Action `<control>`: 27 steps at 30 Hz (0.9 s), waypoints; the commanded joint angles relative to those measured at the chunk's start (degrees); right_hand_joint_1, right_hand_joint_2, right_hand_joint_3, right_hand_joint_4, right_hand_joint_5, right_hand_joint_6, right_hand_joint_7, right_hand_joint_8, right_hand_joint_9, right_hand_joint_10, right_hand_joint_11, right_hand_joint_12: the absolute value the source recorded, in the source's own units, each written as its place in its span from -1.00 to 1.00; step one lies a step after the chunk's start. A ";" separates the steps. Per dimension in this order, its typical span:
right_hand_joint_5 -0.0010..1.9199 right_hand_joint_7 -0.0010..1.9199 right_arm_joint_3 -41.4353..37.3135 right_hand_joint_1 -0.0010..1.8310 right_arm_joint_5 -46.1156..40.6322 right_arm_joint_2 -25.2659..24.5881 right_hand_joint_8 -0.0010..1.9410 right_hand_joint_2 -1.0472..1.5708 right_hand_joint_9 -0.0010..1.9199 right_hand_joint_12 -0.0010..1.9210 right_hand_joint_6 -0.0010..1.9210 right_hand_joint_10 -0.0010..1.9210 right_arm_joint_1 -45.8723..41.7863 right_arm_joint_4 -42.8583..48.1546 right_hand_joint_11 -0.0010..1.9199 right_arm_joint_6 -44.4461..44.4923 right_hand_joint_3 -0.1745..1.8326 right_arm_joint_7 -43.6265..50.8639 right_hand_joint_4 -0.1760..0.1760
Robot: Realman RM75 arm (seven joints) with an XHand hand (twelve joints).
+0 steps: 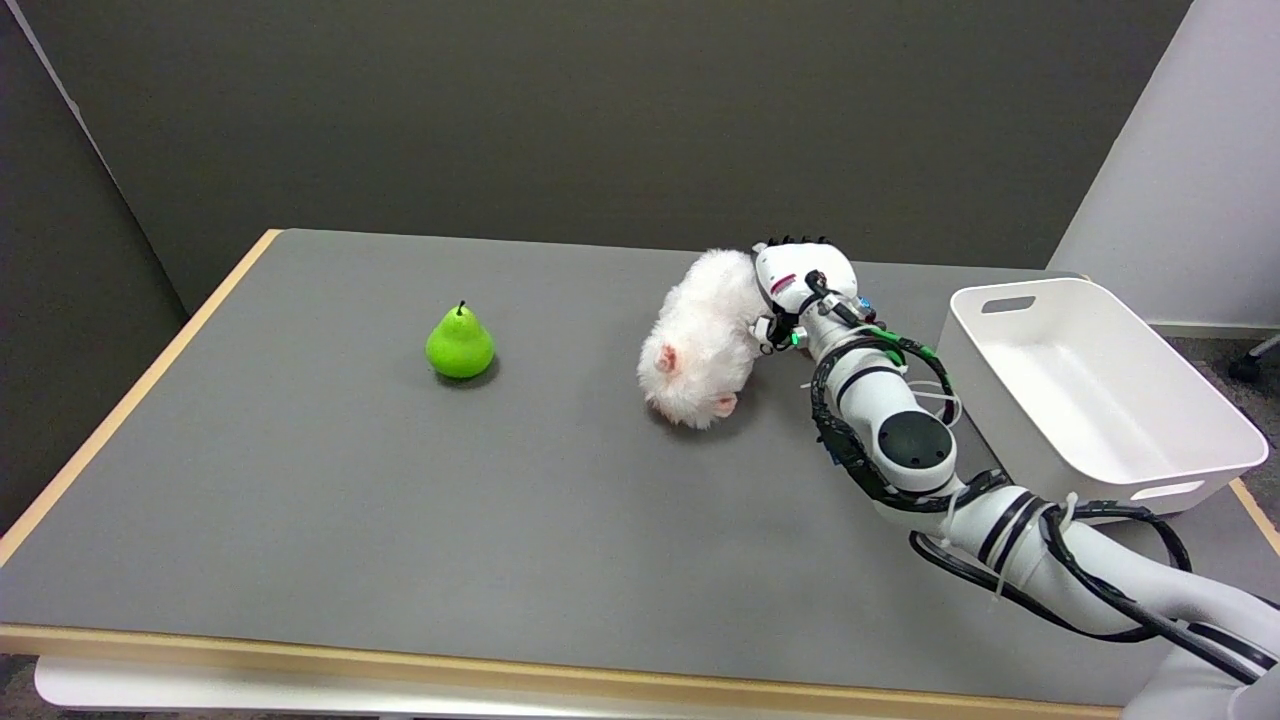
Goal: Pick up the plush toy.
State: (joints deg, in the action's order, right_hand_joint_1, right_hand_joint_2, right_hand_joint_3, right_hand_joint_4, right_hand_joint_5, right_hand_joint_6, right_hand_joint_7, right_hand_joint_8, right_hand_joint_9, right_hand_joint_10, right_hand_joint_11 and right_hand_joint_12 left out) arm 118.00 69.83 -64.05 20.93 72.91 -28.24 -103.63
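Note:
The white fluffy plush toy (700,340) with pink ears lies right of the table's middle. Its lower end touches the grey tabletop (400,500). My right hand (800,285) is pressed against the toy's upper right side with its back towards the camera. Its fingers are curled into the fur and grip the toy, and the fingertips are hidden by the plush. The right arm (900,440) reaches in from the lower right.
A green pear (460,343) stands upright to the left of the toy, well apart from it. A white plastic bin (1190,400) sits at the table's right edge, close to my forearm. The table has a wooden rim.

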 commanded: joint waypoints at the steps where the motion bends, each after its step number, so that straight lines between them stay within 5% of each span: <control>1: -0.38 -0.05 0.14 0.32 2.47 -0.01 0.42 0.61 -0.09 1.00 0.49 0.52 -0.55 2.51 -0.09 0.48 -0.45 -0.53 -1.00; 11: -0.37 -0.05 -1.84 0.32 4.63 0.38 0.42 0.61 -0.08 1.00 0.48 0.54 -1.97 7.12 -0.05 -0.08 -0.46 -0.53 -1.00; 27: -0.36 -0.04 -8.48 0.33 4.15 8.61 0.42 0.59 -0.08 1.00 0.49 0.54 -7.88 19.44 -0.03 -10.62 -0.41 -0.53 -1.00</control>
State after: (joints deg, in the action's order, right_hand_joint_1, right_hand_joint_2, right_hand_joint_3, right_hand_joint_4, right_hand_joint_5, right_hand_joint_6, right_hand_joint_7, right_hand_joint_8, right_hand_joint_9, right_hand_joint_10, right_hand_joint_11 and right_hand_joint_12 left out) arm 114.97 73.56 -61.57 18.21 82.76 -30.53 -104.08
